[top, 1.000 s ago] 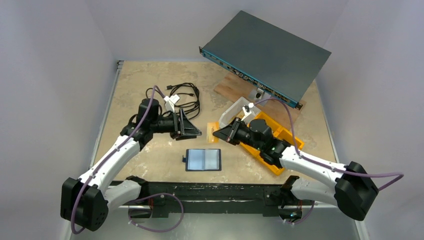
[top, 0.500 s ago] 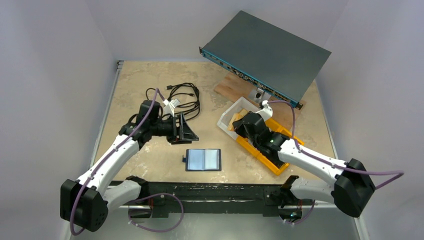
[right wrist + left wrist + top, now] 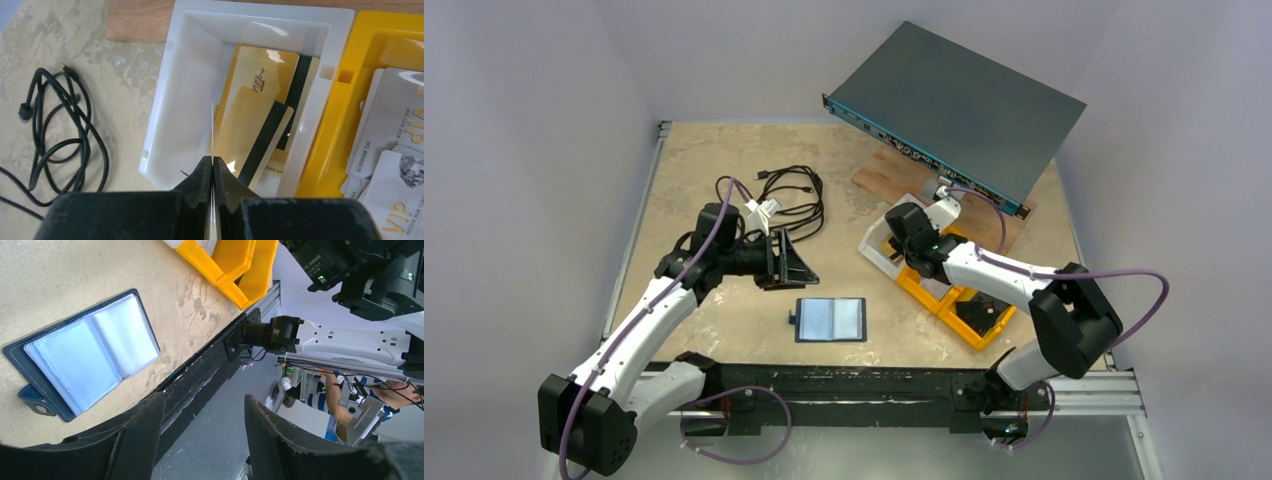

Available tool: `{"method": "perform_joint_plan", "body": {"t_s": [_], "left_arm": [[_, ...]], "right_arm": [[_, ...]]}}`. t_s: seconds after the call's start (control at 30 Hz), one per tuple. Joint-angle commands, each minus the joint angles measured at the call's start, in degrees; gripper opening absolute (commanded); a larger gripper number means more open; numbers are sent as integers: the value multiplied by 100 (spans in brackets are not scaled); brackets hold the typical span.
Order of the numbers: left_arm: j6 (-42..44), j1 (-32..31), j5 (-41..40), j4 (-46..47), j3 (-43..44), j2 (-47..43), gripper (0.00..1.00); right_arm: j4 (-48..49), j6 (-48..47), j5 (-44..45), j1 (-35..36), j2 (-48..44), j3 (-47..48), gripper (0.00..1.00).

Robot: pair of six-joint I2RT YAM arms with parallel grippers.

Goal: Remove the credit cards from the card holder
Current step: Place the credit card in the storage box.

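Note:
The card holder (image 3: 830, 319) lies open and flat on the table near the front edge, its lighter blue clear sleeves (image 3: 85, 360) facing up and its snap tab at the left. My left gripper (image 3: 809, 270) hangs open just behind and left of it, with nothing between its fingers (image 3: 204, 400). Over the white bin (image 3: 879, 238), my right gripper (image 3: 900, 226) is shut on a thin credit card seen edge-on (image 3: 212, 125). Gold cards with black stripes (image 3: 260, 75) lie inside that white bin (image 3: 165, 100).
Yellow bins (image 3: 972, 322) sit right of the white bin and hold silver-white cards (image 3: 395, 135) and, in the front one, black cards. A coiled black cable (image 3: 789, 195) lies at the back left. A tilted grey rack unit (image 3: 954, 105) rests over a wooden board (image 3: 884, 172) at the back.
My right arm has swung from beside the table's middle back to the white bin, keeping the card pinched. The left gripper opened a little wider and drew slightly left.

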Motion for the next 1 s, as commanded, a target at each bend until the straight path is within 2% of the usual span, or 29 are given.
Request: {"method": "perform_joint_plan", "body": {"t_s": [0.0, 0.23, 0.43, 0.67, 0.83, 0.97], "left_arm": [[132, 17, 97, 23, 146, -160, 58], [85, 17, 70, 22, 71, -227, 58], [7, 16, 60, 112, -16, -239, 58], [-7, 2, -151, 99, -125, -136, 58], [137, -336, -858, -143, -85, 4, 58], [204, -1204, -1945, -346, 113, 265, 58]], "right_arm": [[169, -181, 23, -89, 254, 382, 0], [254, -229, -198, -236, 558, 493, 0], [169, -370, -447, -280, 607, 620, 27], [169, -547, -927, -282, 374, 576, 41], [295, -705, -1418, -255, 58, 377, 44], [439, -779, -1793, -123, -231, 87, 48]]}}
